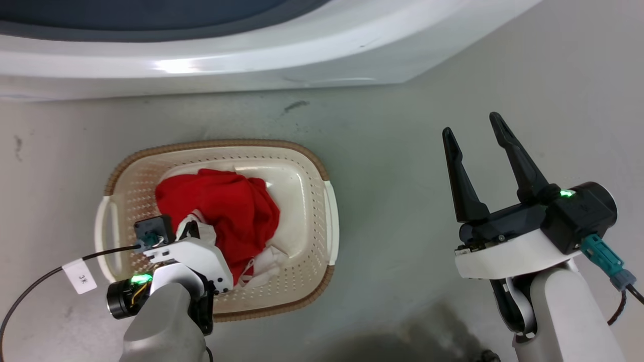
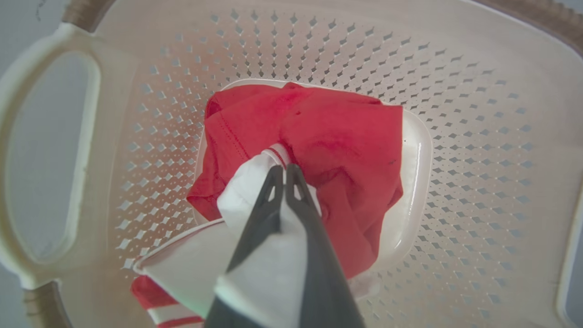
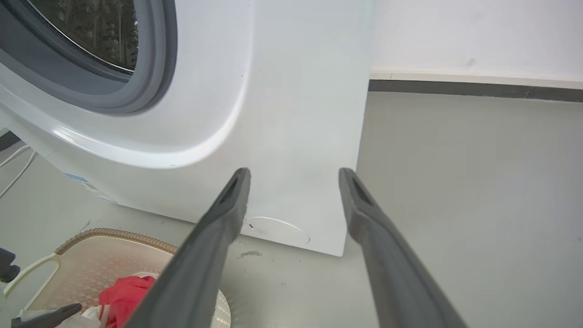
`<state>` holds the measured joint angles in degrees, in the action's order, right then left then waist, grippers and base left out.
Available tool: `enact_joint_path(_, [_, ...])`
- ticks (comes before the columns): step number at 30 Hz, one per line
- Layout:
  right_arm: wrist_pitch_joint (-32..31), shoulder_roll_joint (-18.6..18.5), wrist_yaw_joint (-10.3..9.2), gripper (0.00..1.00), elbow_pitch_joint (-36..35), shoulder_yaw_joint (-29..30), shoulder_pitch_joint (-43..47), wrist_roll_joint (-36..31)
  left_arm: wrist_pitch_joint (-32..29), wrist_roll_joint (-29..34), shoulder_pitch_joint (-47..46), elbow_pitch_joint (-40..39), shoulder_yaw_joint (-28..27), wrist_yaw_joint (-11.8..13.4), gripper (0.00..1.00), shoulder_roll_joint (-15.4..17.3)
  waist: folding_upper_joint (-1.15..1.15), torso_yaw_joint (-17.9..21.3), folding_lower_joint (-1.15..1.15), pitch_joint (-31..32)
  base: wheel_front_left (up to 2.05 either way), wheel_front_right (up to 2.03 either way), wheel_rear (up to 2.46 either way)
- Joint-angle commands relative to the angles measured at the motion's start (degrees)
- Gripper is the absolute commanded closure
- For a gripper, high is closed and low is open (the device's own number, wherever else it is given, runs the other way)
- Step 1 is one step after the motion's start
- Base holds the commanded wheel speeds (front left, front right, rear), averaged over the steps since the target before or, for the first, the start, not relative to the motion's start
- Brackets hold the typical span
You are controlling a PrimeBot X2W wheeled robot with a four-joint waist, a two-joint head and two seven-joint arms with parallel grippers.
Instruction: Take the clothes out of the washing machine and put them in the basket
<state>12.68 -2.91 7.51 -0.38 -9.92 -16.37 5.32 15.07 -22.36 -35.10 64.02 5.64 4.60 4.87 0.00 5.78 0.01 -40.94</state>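
The clothes (image 1: 221, 211) are bright red, with a white patch and white trim edged by thin red stripes (clearest in the left wrist view). The basket (image 1: 322, 211) is cream-white, its walls patterned with rows of small diamond holes, under a brown woven-look rim. The washing machine (image 1: 282, 60) is glossy white with a grey gasket (image 3: 157, 68). The floor (image 1: 402, 151) is pale grey-green. The right gripper (image 1: 471, 124) is black-fingered.
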Motion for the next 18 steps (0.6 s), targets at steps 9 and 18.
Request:
enact_joint_path(9, [1.5, 0.1, -0.04, 0.00, 2.5, -0.4, -2.1, 0.8, 0.1, 0.7, -1.4, 2.6, -1.9, 0.3, 0.00, 0.5, 0.00, 2.5, -0.01, -0.5, 0.00, 0.00, 0.00])
enact_joint_path(18, [2.3, 0.0, -0.04, 0.00, 5.5, 1.0, 1.0, 1.4, 0.1, 0.9, 3.9, 0.1, -3.9, -0.6, 0.00, -0.8, 0.00, 0.7, -0.01, 11.0, 0.00, 0.00, 0.00])
